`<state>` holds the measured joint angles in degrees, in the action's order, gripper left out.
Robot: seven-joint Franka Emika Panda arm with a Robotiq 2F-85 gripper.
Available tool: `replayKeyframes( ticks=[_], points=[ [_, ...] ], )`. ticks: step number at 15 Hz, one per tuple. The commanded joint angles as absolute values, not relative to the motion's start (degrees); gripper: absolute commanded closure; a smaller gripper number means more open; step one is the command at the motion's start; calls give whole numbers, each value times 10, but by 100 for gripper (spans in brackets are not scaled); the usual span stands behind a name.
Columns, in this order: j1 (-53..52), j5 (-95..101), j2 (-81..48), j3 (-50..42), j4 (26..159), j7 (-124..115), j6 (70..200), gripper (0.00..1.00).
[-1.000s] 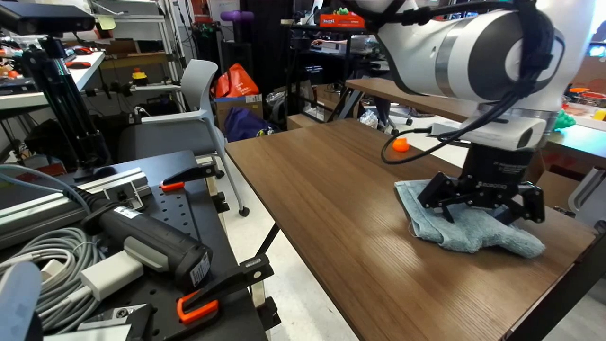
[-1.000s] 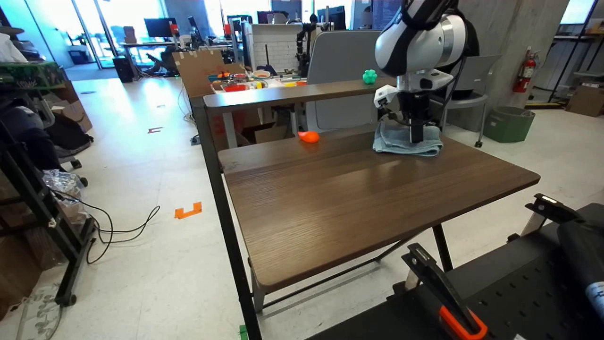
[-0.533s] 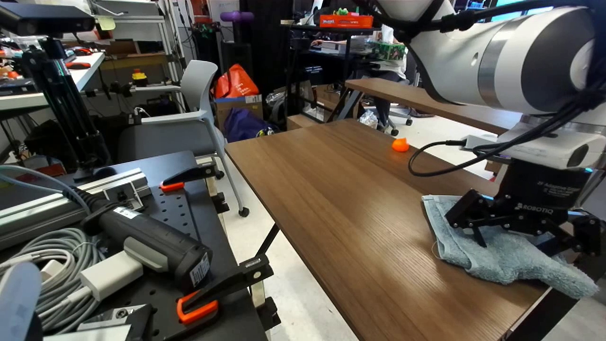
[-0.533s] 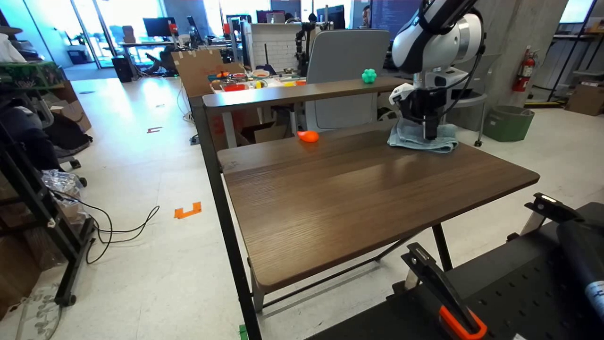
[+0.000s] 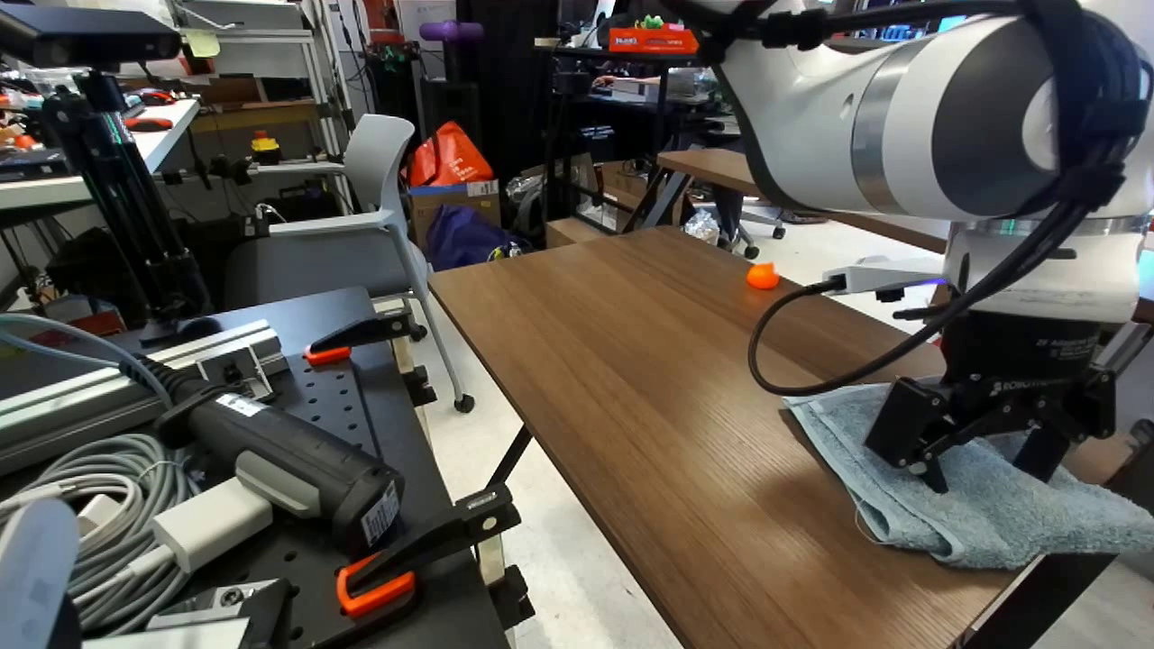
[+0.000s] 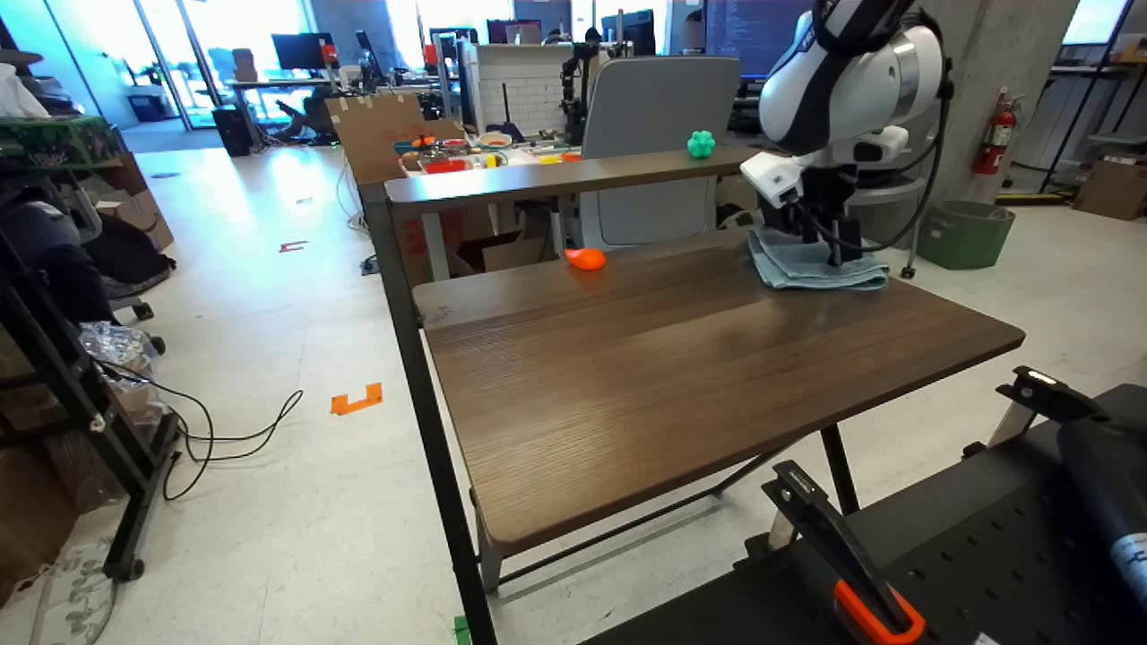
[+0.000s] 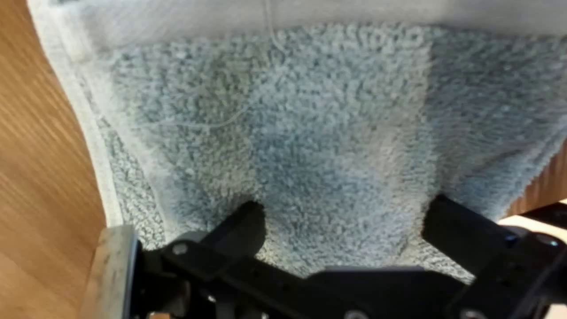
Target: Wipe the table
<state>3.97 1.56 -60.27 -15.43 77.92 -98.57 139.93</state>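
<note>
Wrist view: blue-grey towel (image 7: 328,133) lies directly under the gripper (image 7: 346,205), fingers (image 7: 243,230) spread well apart, tips seemingly pressed on the cloth from above. No fold shows pinched between them; likely pushing, not grasping. Wood of the table (image 7: 40,146) shows on both sides of the towel.

In an exterior view the table's long axis slants left to right; towel sits at the back right, its outer side at or past the end edge, can't tell which. So most of the top lies left of the gripper and toward the camera. Orange item (image 6: 587,260) is near the same back edge, well apart to the left. Next stroke presumably heads back along the long axis; going farther out risks dragging the towel off. Only one arm, already over it.

Versus a second ago: gripper and towel sit nearer that end in both exterior views, and the gripper is twisted, two fingers visible where one showed. Orange item unmoved. Wiping looks underway; coverage can't be told.
</note>
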Motion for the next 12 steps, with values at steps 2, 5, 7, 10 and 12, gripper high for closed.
replayKeyframes(
  ticks=[2,5,7,10,12],
  points=[
    [37,15,-510,-128,945,-852,1535,0],
    [38,-5,-493,-99,978,-773,1541,0],
    [32,-9,-484,-91,998,-733,1532,0],
    [32,-12,-461,-78,1034,-668,1524,0],
    [36,-14,-443,-72,1057,-619,1516,0]
  ],
)
